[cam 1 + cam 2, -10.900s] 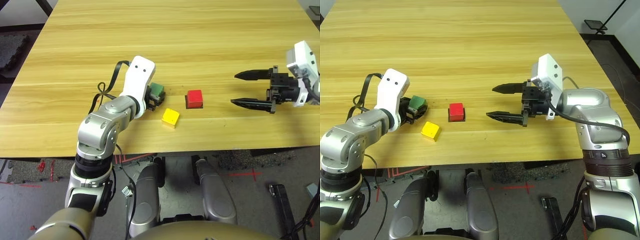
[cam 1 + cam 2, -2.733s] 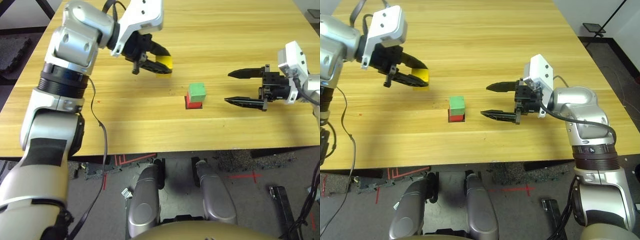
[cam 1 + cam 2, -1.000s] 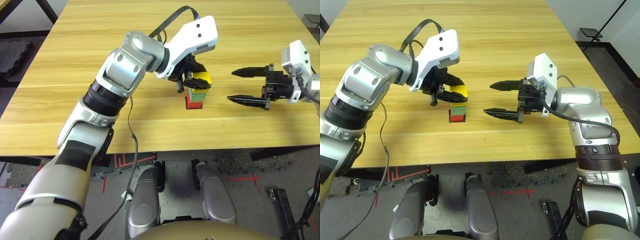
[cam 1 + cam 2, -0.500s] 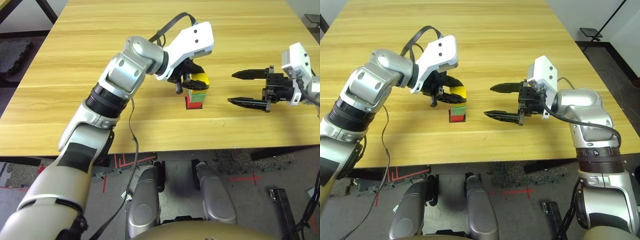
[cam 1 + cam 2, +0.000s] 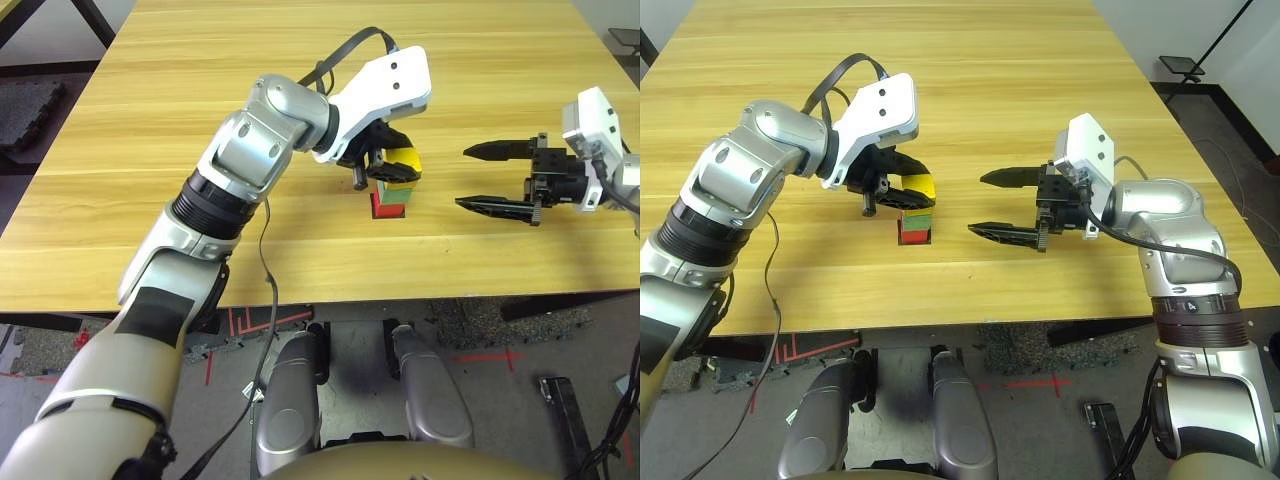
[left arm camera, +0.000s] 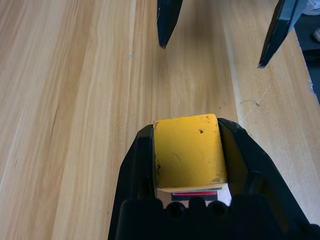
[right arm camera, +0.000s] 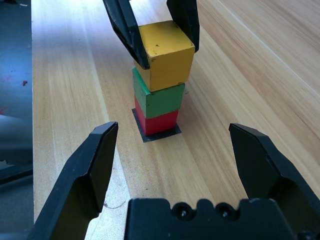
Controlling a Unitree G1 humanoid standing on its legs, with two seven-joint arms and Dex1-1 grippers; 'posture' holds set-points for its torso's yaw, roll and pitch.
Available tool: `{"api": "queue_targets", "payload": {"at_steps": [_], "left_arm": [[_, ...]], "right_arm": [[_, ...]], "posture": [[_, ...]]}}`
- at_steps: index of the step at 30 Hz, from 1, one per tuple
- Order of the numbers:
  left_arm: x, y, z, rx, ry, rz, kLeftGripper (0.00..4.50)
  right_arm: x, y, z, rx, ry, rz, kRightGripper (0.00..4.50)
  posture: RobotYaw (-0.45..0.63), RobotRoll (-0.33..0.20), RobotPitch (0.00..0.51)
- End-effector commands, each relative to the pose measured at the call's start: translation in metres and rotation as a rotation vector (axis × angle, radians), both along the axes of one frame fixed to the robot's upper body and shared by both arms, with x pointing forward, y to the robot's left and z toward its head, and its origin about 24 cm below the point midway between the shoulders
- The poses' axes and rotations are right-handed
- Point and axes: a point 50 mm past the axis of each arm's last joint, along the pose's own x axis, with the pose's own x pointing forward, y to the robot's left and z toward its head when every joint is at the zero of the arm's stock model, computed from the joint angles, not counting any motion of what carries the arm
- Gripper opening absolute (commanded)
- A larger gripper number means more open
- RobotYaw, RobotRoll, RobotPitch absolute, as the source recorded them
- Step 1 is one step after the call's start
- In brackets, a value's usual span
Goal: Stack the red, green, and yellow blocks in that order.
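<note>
Standing on the wooden table (image 5: 1040, 290) is a column of 3 blocks, with the red block (image 7: 157, 123) at the bottom, the green block (image 7: 162, 100) on top of it, and the yellow block (image 7: 170, 62) uppermost. The red one sits on a flat black square patch (image 7: 161, 135), whose dark edge peeks out around its base. Looking closely, I see the green block lying fairly squarely over the red, while the yellow one sits a touch askew over the green. Its top face has a few small dark marks. The left gripper (image 6: 190, 152) reaches in from the robot's left with its 2 black fingers closed on the yellow block, 1 against each of 2 opposite sides. Across the column, to the robot's right, the right gripper (image 5: 1005, 205) hangs over the table with its 2 fingers spread wide and nothing between them, pointing toward the blocks but well apart from them. Behind each gripper is a white housing, and silver forearms run back from there, the left arm (image 5: 215, 195) stretching inward over the table and the right arm (image 5: 1185, 290) bending near the table's right side. A thin dark cable (image 5: 272, 300) dangles beside the left arm, past the near edge of the table. On the grey floor beyond that edge, I can see red tape marks (image 5: 480, 357).
</note>
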Motion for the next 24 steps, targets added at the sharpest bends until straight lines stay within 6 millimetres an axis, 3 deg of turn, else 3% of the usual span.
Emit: {"api": "queue_targets", "payload": {"at_steps": [1, 13, 20, 24], "left_arm": [[-0.001, -0.001, -0.005, 0.020, 0.005, -0.017, 1.91], [-0.003, -0.006, -0.005, 0.062, 0.021, -0.026, 1.91], [-0.005, -0.001, -0.005, 0.084, 0.035, -0.028, 4.27], [-0.005, 0.004, -0.003, 0.101, 0.040, -0.020, 4.44]], "right_arm": [[-0.003, 0.000, 0.001, 0.001, 0.000, 0.008, 4.50], [-0.003, 0.000, 0.000, 0.002, -0.001, -0.001, 4.50], [-0.001, 0.001, 0.000, 0.004, 0.002, 0.002, 4.50], [0.000, 0.002, 0.000, 0.004, 0.004, 0.005, 4.50]], "posture": [[0.15, 0.132, 0.227], [0.15, 0.132, 0.232], [0.16, 0.132, 0.235], [0.17, 0.133, 0.234]]}}
